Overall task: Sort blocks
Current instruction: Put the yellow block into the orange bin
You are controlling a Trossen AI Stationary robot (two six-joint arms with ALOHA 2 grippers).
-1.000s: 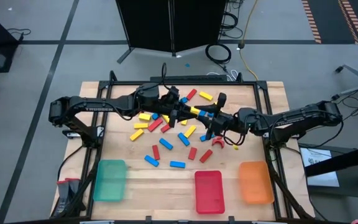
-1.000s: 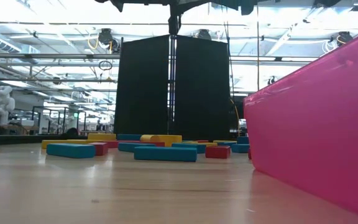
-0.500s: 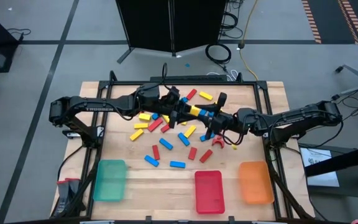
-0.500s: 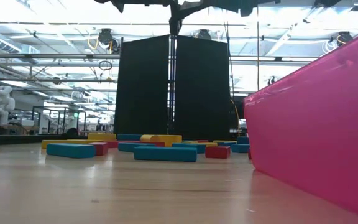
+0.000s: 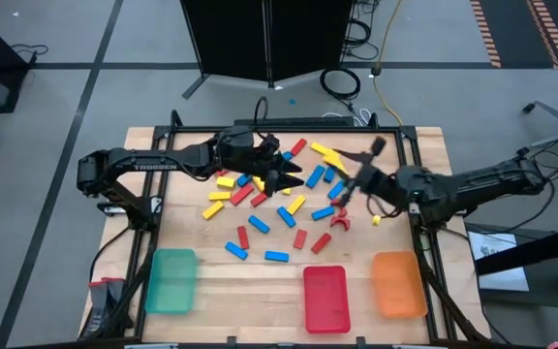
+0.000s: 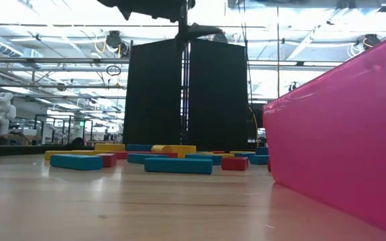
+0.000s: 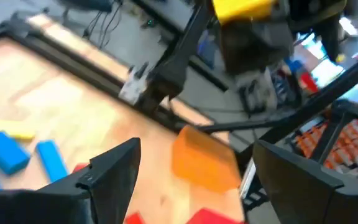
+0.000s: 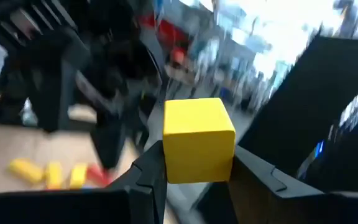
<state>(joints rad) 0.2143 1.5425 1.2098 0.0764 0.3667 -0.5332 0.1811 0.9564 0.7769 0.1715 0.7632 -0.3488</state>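
Red, blue and yellow blocks (image 5: 260, 208) lie scattered flat on the wooden table's middle and far part. My right gripper (image 8: 197, 168) is shut on one yellow block (image 8: 197, 140), held in the air above the far right of the pile. That block also shows in the left wrist view as the yellow block (image 7: 241, 7), ahead of my left gripper. My left gripper (image 5: 294, 177) hovers open over the pile's middle with nothing between its fingers (image 7: 120, 162). My right gripper pinches the yellow block by two opposite sides (image 8: 166, 155) between its two fingers, which run along it. The block's square end (image 8: 197, 124) sticks out past the fingertips. The fingers come about level from the table's right side. The block is lifted clear of the table.
Three trays stand along the near edge: green (image 5: 171, 281) at the left, red (image 5: 325, 298) in the middle, orange (image 5: 398, 284) at the right. In the low view the red tray's wall (image 6: 340, 134) fills the right side. Black frame rails edge the table (image 5: 172, 131).
Both grippers held the yellow block between them over the pile. My left gripper has opened and let go of it. My right gripper has drawn back toward the table's right edge with the block, rolling as it went.
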